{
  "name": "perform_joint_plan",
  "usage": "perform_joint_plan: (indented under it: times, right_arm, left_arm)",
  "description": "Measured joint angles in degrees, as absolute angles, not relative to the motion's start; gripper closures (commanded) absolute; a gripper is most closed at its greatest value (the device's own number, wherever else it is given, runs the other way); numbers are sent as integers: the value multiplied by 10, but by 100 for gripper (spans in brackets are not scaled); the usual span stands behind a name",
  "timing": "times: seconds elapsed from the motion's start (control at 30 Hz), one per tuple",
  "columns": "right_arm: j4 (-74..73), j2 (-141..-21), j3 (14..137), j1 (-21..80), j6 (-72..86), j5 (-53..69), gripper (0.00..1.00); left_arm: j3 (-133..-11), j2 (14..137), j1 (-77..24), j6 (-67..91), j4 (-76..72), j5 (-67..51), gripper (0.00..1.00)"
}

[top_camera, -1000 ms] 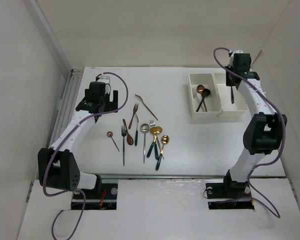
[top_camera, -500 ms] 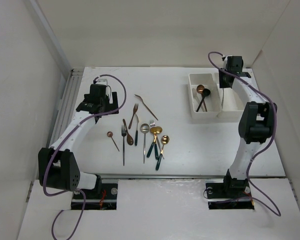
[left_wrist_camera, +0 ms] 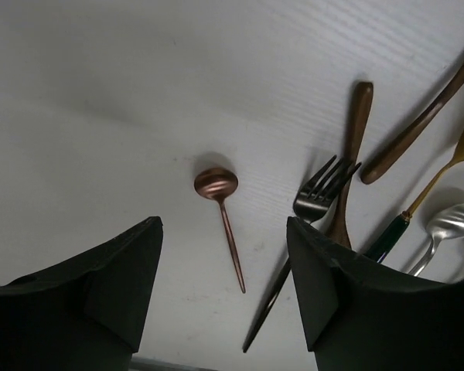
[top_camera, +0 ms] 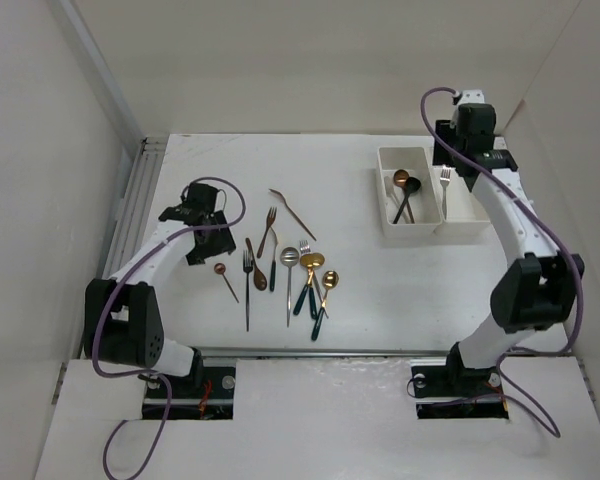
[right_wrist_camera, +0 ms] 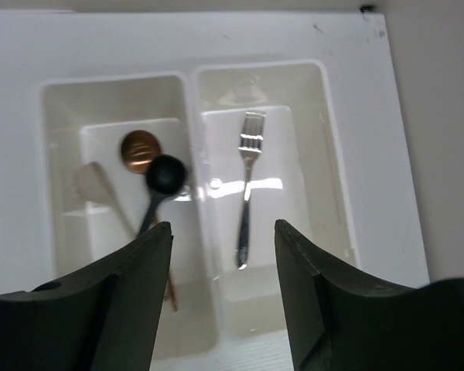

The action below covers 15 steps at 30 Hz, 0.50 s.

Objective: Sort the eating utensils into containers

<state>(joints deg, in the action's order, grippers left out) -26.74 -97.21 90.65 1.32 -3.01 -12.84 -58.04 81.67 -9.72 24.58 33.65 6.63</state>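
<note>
Several eating utensils lie loose at centre-left of the table: a small copper spoon [top_camera: 221,271], a black fork [top_camera: 247,290], a wood-brown spoon [top_camera: 259,276], a silver spoon [top_camera: 289,259] and gold spoons with green handles [top_camera: 313,270]. My left gripper [top_camera: 204,246] hangs open just above the copper spoon [left_wrist_camera: 219,197], whose handle lies between the jaws [left_wrist_camera: 224,232]. The containers [top_camera: 418,228] stand at the back right. My right gripper [top_camera: 458,152] is open and empty [right_wrist_camera: 223,232] above them. A silver fork [right_wrist_camera: 247,182] lies in the right compartment. The left compartment holds a black spoon [right_wrist_camera: 163,176], a copper spoon [right_wrist_camera: 139,147] and a cream one [right_wrist_camera: 94,185].
A copper fork [top_camera: 292,213] and a gold fork [top_camera: 270,226] lie farther back, at the far end of the pile. The black fork [left_wrist_camera: 313,209] lies close beside my left gripper's right finger. White walls close in the table at the left, back and right.
My right gripper has opened and let the silver fork drop into the right compartment. My left arm has come nearer and lower over the copper spoon, its jaws narrower than before.
</note>
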Motion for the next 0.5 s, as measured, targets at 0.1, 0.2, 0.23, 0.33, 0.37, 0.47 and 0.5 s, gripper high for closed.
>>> perform_joint_plan:
  times: [0.1,0.2,0.23,0.33,0.37,0.47,0.5]
  right_arm:
    - [-260,-904,881,65,-18,-138,39]
    - [-250,-865,859,97,-7,-133,39]
    - [-249,-858,851,98,-4,-133,39]
    - [-251,-849,833,91,-1,-133,39]
    - [-251,-850,830,89,-1,-133,39]
    - [-253,-850,820,86,-2,-133,39]
    - [-252,-849,817,86,-2,-133,39]
  left_arm:
    - [-543,820,-97,264,346,45,43]
    - [-504,822,-97,276,358,29,46]
    - [-495,824,-98,281,359,24,50]
    - [-484,833,-100,295,356,19,51]
    - [-484,837,-100,299,351,19,51]
    - [-484,852,-102,306,330,20,51]
    - [-484,859,-103,307,323,21,51]
